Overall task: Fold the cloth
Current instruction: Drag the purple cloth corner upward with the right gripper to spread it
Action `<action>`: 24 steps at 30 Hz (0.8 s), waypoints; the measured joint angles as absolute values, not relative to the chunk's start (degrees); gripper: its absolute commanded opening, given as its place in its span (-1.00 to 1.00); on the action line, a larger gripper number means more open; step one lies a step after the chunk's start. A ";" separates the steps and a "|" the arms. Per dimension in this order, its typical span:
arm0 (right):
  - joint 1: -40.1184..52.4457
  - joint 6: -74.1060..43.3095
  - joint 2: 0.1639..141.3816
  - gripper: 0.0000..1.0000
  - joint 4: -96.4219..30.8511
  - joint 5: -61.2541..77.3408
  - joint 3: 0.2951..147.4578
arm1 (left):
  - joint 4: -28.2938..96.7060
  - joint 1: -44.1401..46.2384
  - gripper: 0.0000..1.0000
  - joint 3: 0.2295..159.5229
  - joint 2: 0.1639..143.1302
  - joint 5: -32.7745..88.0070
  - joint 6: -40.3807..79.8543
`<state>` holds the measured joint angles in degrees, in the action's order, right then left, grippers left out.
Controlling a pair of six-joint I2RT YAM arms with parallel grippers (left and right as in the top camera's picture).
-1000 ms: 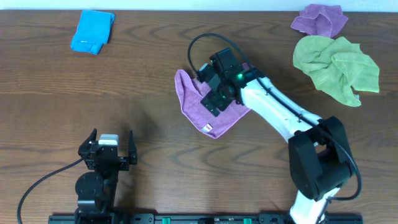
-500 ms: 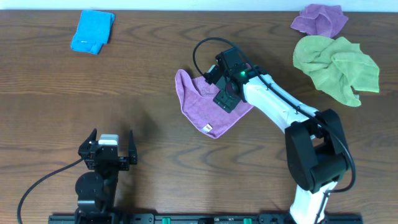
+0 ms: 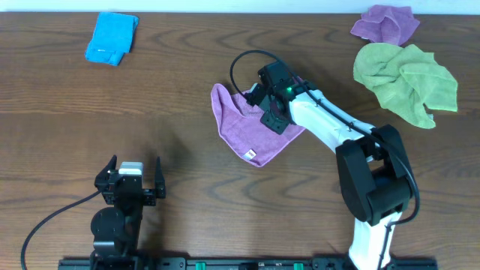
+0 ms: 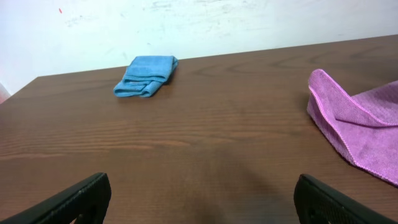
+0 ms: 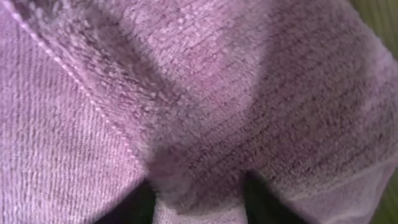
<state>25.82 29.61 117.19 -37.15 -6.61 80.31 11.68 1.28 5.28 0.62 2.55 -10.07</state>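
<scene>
Item 1, the cloth (image 3: 241, 133): a purple towel, which you had lying on the brown wooden table (image 3: 172, 112) a little right of centre, partly doubled over. It sat as a skewed diamond with one corner pointing toward the arms' side of the table, and the small white tag (image 3: 251, 155) was at that corner. Its longest visible line was the left edge, running from a raised, curled lobe at the far left down to the tagged corner. Height and width were otherwise near equal, so no stronger long axis could be read

Item 2, your right gripper (image 3: 272, 118): down on the cloth's far-right part, its arm reaching in from the near right. In the right wrist view purple pile filled the frame. The two dark fingertips (image 5: 267, 208) stood close together with a ridge of cloth pinched between them

Item 3, your left gripper (image 3: 135, 171): at the near left, well apart from the cloth, jaws spread wide and holding nothing. Its fingers (image 4: 74, 198) showed at the bottom corners of the left wrist view, with bare table between them

Item 4, blue cloth (image 3: 112, 37): folded, at the far left

Item 5, lime-green towel (image 3: 405, 79): crumpled, at the far right

Item 6, second purple cloth (image 3: 386, 22): bunched at the far edge, just behind the lime-green towel and seemingly touching it
</scene>
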 measured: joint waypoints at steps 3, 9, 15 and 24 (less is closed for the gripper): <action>25.82 29.56 117.19 -0.98 -35.22 -6.85 80.31 | 11.68 1.28 0.90 5.28 0.62 2.55 -10.07; 25.82 29.67 117.21 -0.97 -29.71 -7.11 80.31 | 11.68 1.28 0.90 5.28 0.62 2.55 -10.07; 25.85 30.28 117.27 -0.98 -22.17 -7.60 80.31 | 11.68 1.28 0.90 5.28 0.62 2.55 -10.07; 25.82 31.31 117.78 0.49 10.20 -19.11 80.03 | 11.70 1.28 0.91 5.26 0.62 2.55 -10.07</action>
